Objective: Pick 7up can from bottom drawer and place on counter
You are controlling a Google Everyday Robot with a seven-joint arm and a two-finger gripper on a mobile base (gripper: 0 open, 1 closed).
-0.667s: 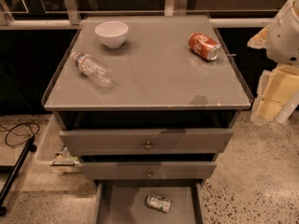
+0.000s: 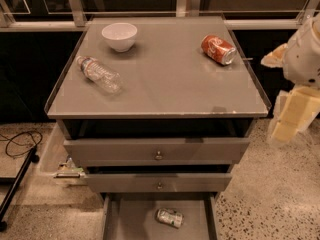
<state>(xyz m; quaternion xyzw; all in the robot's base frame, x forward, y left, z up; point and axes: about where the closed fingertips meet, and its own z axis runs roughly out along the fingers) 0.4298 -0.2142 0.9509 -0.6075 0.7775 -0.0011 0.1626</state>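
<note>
- Camera view: the hand (image 2: 292, 115) hangs off the right edge of the counter (image 2: 170, 84); whether it is spread or pressed together cannot be told.
- The 7up can (image 2: 169, 217) lies on its side in the open bottom drawer (image 2: 127, 223), below and left of the hand, well apart.
- Step, as judged: approach, no grasp made yet. The next move calls for lowering leftward into the drawer, clear of the middle drawer (image 2: 159, 182).

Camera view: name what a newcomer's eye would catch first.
The red-orange soda can lies on its side at the back right of the counter, the brightest thing there. Below, the 7up can lies alone in the open bottom drawer. The end effector hangs off the counter's right edge.
</note>
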